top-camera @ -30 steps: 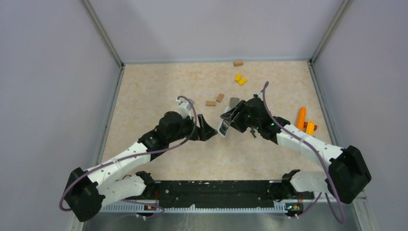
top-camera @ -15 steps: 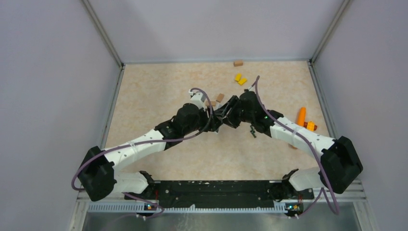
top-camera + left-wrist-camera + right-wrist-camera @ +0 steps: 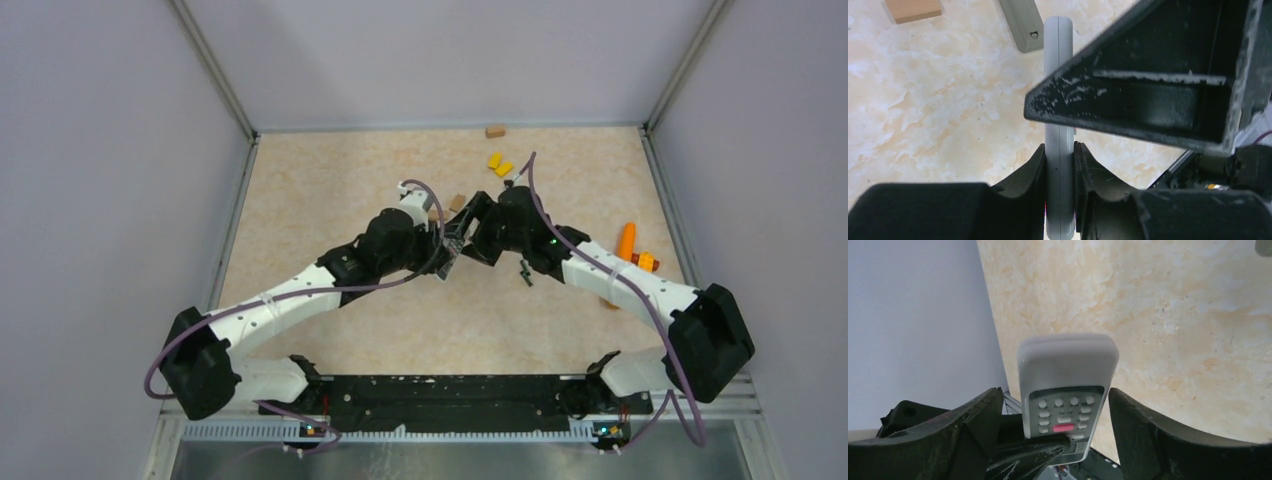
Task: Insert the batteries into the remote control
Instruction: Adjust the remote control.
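Note:
The white-grey remote control (image 3: 452, 246) is held off the table between the two arms. My left gripper (image 3: 1059, 150) is shut on its lower part, seen edge-on in the left wrist view. In the right wrist view the remote control (image 3: 1068, 375) shows its button face with a red key. My right gripper (image 3: 1054, 395) is open, with a finger standing clear of it on either side. One left finger (image 3: 1033, 452) crosses below the buttons. The batteries (image 3: 525, 272) lie on the table as small dark cylinders, just right of the right gripper (image 3: 470, 230).
A grey battery cover (image 3: 1020, 25) and a brown block (image 3: 913, 9) lie on the table beyond the remote. Yellow blocks (image 3: 498, 164), a brown block (image 3: 495, 131) at the back wall and orange pieces (image 3: 628, 245) at the right are scattered about.
The left arm has swung in toward the right arm and its jaws have shut on the remote. The right gripper, which held the remote, has opened off it.

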`<state>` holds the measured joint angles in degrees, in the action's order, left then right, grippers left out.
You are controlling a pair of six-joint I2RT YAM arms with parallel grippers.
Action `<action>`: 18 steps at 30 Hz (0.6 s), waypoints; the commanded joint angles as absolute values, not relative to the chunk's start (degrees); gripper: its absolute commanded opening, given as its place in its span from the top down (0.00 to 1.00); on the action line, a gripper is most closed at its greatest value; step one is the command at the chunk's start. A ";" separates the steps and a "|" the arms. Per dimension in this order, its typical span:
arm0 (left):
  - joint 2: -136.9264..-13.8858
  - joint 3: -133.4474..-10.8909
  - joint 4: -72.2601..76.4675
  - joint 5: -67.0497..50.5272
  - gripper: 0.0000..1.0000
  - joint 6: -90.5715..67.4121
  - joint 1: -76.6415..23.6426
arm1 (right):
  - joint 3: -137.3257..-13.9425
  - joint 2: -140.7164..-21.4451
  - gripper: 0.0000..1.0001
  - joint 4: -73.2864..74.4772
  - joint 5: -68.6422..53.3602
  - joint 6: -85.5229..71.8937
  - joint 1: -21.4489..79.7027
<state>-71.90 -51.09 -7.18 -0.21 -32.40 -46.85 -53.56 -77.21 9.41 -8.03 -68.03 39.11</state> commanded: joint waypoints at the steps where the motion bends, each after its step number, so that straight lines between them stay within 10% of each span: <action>1: -68.16 -54.77 -10.64 -2.86 1.00 -21.47 -47.75 | -55.73 -73.18 0.15 8.52 -7.01 -62.83 36.82; 18: -65.48 -42.77 16.43 7.19 1.00 48.37 -48.24 | -54.17 -67.90 0.18 1.24 -18.78 -74.38 30.77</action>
<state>-67.96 -47.51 1.69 4.71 21.63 -47.77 -57.34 -69.97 7.01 -17.32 -65.80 30.59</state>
